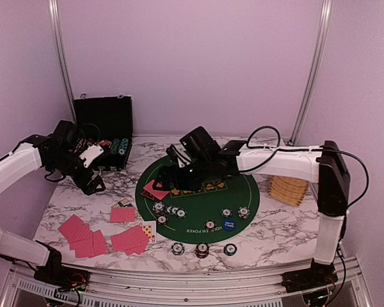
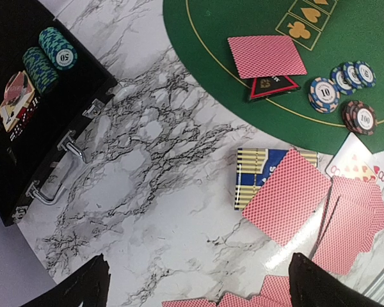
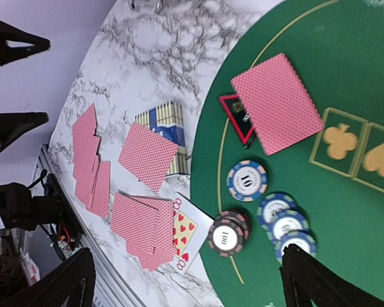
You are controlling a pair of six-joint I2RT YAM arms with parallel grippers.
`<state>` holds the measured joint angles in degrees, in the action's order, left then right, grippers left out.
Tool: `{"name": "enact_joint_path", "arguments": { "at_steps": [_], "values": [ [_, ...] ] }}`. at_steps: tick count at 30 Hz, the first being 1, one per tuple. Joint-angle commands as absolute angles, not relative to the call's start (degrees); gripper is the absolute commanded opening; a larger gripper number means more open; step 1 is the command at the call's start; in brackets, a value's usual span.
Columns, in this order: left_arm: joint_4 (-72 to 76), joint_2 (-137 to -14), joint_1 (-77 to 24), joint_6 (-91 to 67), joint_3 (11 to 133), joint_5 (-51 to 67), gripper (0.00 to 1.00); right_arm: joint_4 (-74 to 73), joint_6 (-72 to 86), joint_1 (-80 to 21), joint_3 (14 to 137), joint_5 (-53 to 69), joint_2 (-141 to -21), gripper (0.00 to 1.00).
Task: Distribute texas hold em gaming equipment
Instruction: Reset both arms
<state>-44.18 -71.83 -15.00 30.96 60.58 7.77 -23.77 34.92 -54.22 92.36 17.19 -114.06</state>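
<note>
Right end effector [image 3: 185, 252]: jaws spread wide, empty, over the mat's edge.
Left end effector [image 2: 198, 257]: equally wide, holding nothing, above bare marble.
Desk [image 1: 269, 230]: carries everything.
Green mat [image 1: 243, 192]: central, likely shared play area.
Chip case [image 1: 104, 118]: open far left, a supply to draw from.
Red-backed cards [image 1: 83, 236]: fanned piles near-left, probably hands; one on the mat.
Poker chips [image 3: 247, 180]: grouped on the mat, seemingly per seat.
Triangle marker [image 3: 233, 115]: half under that card.

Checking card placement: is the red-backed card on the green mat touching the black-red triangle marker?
Touching. In the right wrist view the red-backed card lies over one side of the triangle marker, covering part of it.
</note>
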Motion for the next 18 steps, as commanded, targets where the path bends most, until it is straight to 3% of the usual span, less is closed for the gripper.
{"name": "enact_joint_path", "arguments": {
  "at_steps": [1, 8, 18],
  "values": [
    [-34.4, -70.6, -11.2, 24.1, 56.0, 11.0, 0.99, -24.4, 27.8, -52.1, 83.1, -0.8, -100.4, 0.99],
    [-7.8, -67.0, -6.2, 16.8, 40.3, 10.6, 0.99, -25.0, 25.4, -36.9, 66.1, -24.4, -85.3, 0.99],
    [24.3, -70.6, -4.4, 9.3, 27.3, 5.8, 0.99, 16.8, 11.1, -24.0, 32.5, -55.1, -71.1, 0.99]
  ]
}}
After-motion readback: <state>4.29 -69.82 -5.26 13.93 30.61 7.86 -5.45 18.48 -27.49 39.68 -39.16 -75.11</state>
